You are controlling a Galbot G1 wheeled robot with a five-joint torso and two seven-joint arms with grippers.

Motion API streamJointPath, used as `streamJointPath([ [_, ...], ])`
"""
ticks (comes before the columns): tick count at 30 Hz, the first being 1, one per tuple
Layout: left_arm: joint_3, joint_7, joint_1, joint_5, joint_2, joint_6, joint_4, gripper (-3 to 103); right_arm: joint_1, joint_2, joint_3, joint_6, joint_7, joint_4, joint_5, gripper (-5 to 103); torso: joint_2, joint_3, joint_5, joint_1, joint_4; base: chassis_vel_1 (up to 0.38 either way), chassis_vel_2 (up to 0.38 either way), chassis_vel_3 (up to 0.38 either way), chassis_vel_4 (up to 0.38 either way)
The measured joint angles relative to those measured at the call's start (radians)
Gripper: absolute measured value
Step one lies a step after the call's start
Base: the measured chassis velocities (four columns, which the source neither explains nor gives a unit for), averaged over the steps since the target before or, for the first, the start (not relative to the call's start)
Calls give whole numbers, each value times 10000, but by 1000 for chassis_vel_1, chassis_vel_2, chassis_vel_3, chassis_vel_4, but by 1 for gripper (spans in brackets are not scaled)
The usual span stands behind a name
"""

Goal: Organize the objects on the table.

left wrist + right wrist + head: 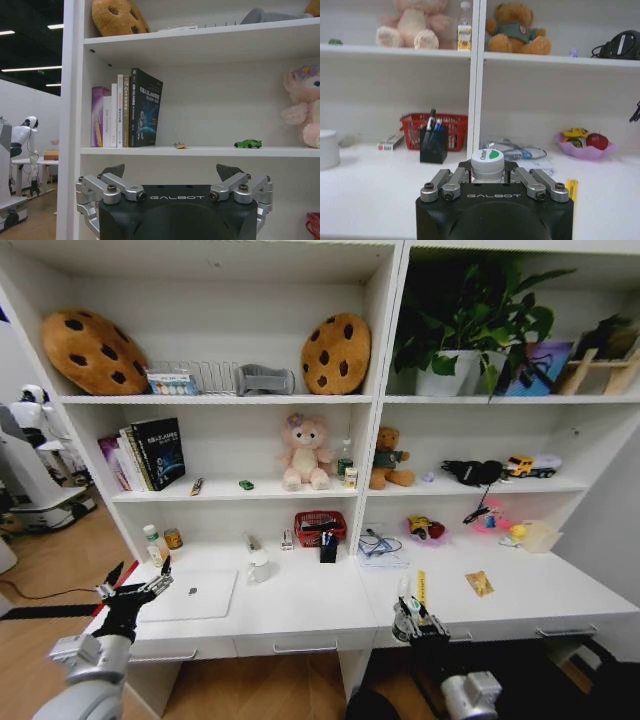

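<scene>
Smooth matt white table (300, 605), matt silver laptop (190, 595), plush bears (303, 452)

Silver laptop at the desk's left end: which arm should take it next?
Left, probably. The left hand hovers open right beside the flat silver laptop, while the right hand is at the long white desk's front edge, shut on a white-capped bottle.
</scene>
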Motion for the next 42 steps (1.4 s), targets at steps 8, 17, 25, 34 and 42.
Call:
streamJointPath([
  [8, 34, 2, -30, 52, 7, -19, 147, 100, -703, 615, -537, 486, -46, -1380, -477, 30, 0, 1, -3, -1, -2, 0, 0, 0, 0],
  [17, 54, 10, -33, 77, 32, -28, 207, 100, 732, 850, -749, 720, -500, -4137, 101, 30, -3, 2, -3, 0, 2, 0, 0, 0, 0],
  [25, 120, 19, -32, 115, 20, -30, 231, 100, 1523, 1398, -826, 1063, -1015, -6255, -340, 30, -2, 2, -1, 0, -2, 0, 0, 0, 0],
  [34, 159, 31, -99, 82, 52, -32, 232, 100, 2172, 1620, -1004, 1161, -1134, -6997, -527, 30, -2, 2, 0, 0, 0, 0, 0, 0, 0],
  [42, 103, 36, -57, 45, 75, -32, 239, 100, 2556, 1694, -1161, 1154, -1133, -7165, -555, 30, -2, 2, -2, 0, 1, 0, 0, 0, 0],
])
